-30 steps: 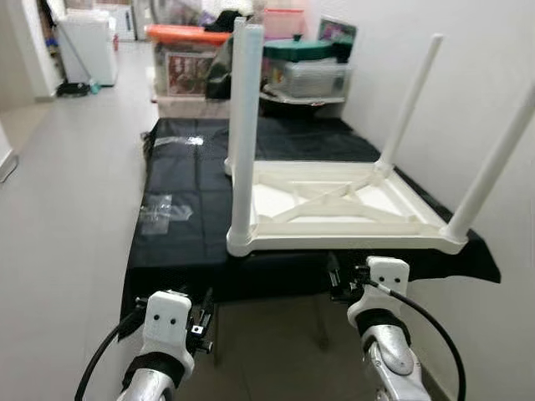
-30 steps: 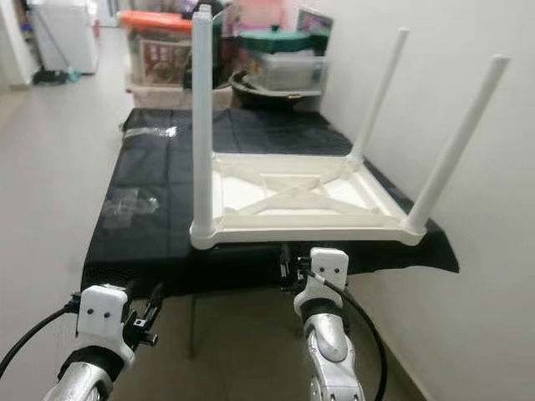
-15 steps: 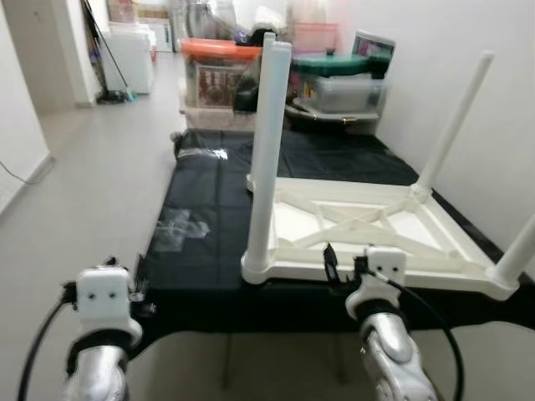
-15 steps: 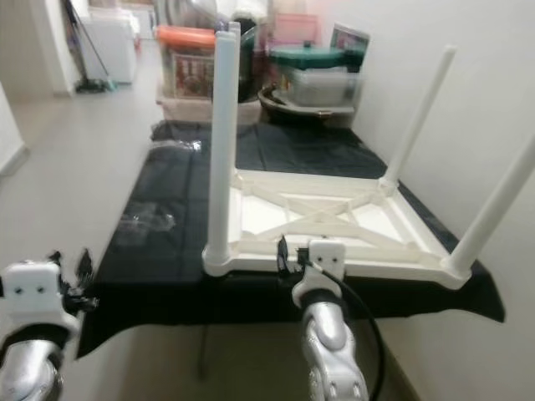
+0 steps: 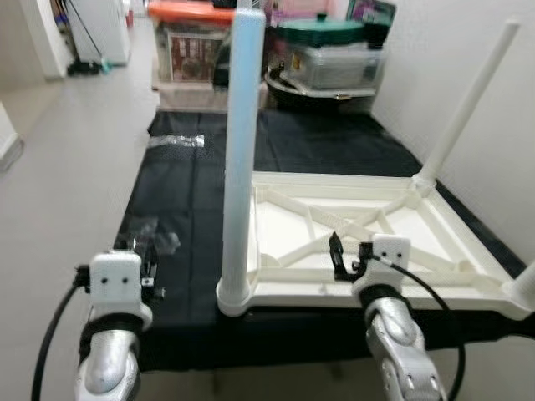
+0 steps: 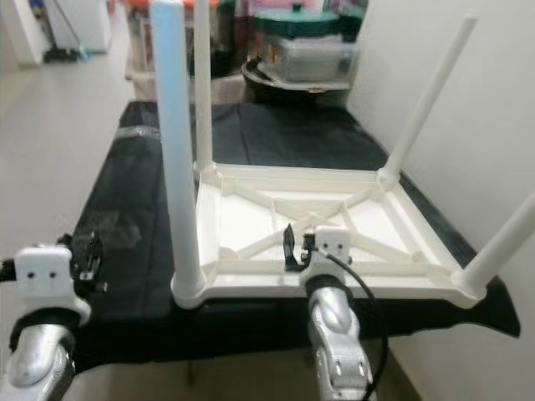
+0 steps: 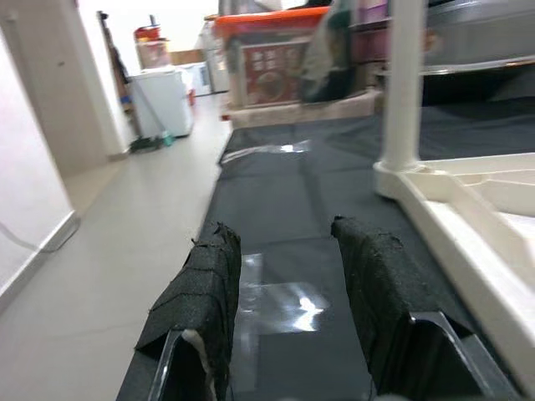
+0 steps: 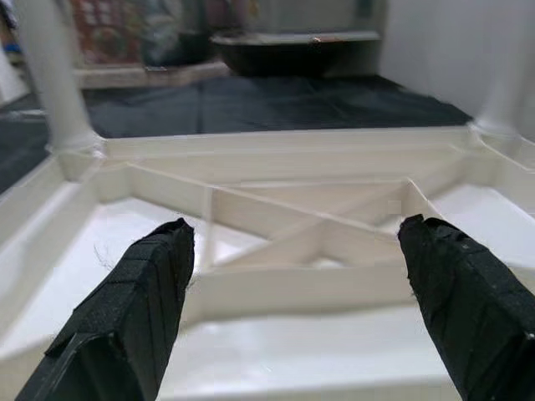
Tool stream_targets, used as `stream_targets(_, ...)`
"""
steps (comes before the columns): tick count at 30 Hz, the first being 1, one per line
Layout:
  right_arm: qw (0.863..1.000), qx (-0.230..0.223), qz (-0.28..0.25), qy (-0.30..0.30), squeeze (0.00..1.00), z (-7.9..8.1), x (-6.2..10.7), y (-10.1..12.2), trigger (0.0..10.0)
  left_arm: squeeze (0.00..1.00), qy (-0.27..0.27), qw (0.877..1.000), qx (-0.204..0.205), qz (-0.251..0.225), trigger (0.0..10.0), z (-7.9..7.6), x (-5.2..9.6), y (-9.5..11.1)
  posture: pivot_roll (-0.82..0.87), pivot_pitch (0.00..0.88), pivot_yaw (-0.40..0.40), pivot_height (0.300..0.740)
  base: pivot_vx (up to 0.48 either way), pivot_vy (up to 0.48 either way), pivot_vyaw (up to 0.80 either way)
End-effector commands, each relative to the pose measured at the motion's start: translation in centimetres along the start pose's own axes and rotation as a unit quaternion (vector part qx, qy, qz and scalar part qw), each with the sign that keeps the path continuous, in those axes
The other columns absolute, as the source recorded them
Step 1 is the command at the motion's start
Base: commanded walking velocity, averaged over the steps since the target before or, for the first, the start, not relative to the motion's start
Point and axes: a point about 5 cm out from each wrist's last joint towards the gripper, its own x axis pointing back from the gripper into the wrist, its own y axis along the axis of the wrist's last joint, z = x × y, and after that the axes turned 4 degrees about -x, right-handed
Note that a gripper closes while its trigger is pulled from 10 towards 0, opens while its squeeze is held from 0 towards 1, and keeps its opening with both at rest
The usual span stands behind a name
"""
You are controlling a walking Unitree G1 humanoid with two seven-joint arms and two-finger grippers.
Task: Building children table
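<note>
White children's table (image 5: 368,230) lay upside down on a black cloth (image 5: 180,192), ribbed underside up. Legs stood upright from its corners; the near-left leg (image 5: 238,159) rose tallest in the head views, one far leg (image 5: 468,100) close by the wall (image 5: 501,50).

Right gripper (image 8: 292,309) hung just over the table's near rim, fingers (image 8: 134,317) spread wide, holding nothing; the crossed ribs lay straight ahead of it. Left gripper (image 7: 288,313) sat out to the side of the near-left leg, over bare cloth, fingers moderately parted, also empty. Strips of clear tape were stuck on the cloth just ahead of it.

Judgement: legs looked fitted, so the step in hand seemed to be taking hold of the frame, probably to turn it over. Best done with the right gripper closing on a rim or rib, the left brought in to the leg or rim for a two-point hold. Tall legs could swing into the wall; tilt away from it.

Beyond the cloth: stacked storage boxes (image 5: 201,46).
</note>
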Motion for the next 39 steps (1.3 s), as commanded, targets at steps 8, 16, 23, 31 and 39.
stream_targets(8, 0.984, -0.054, 0.049, 0.16, 0.0, 0.7, -1.2, 0.1, 10.0, 0.0, -0.038, 0.998, -0.011, 0.038, 10.0, -0.7, 1.9, -1.4, 0.09, 0.0, -0.073, 0.74, 0.0, 0.0, 0.0)
stream_targets(16, 0.942, -0.04, 0.096, 0.32, 0.0, -1.1, -2.2, 1.8, 10.0, 0.0, -0.108, 0.991, -0.008, 0.082, 10.0, -1.6, 4.4, -2.9, 0.1, 0.0, -0.082, 0.74, 0.0, 0.0, 0.0)
stream_targets(23, 0.938, 0.006, 0.076, 0.337, 0.0, -1.6, -4.0, 3.4, 10.0, 0.0, -0.233, 0.97, -0.005, 0.065, 10.0, -5.1, 5.3, -2.6, 0.1, 0.0, -0.089, 0.74, 0.0, 0.0, 0.09)
stream_targets(31, 0.953, -0.003, 0.08, 0.293, 0.0, -2.8, -5.4, 3.9, 10.0, 0.0, -0.264, 0.962, -0.007, 0.063, 10.0, -5.2, 5.8, -2.5, 0.11, 0.0, -0.084, 0.74, 0.0, 0.0, 0.23)
stream_targets(39, 0.952, 0.006, 0.061, 0.3, 0.0, -3.1, -5.7, 4.2, 10.0, 0.0, -0.281, 0.958, -0.01, 0.058, 10.0, -5.7, 5.9, -2.5, 0.11, 0.0, -0.084, 0.74, 0.0, 0.0, 0.6)
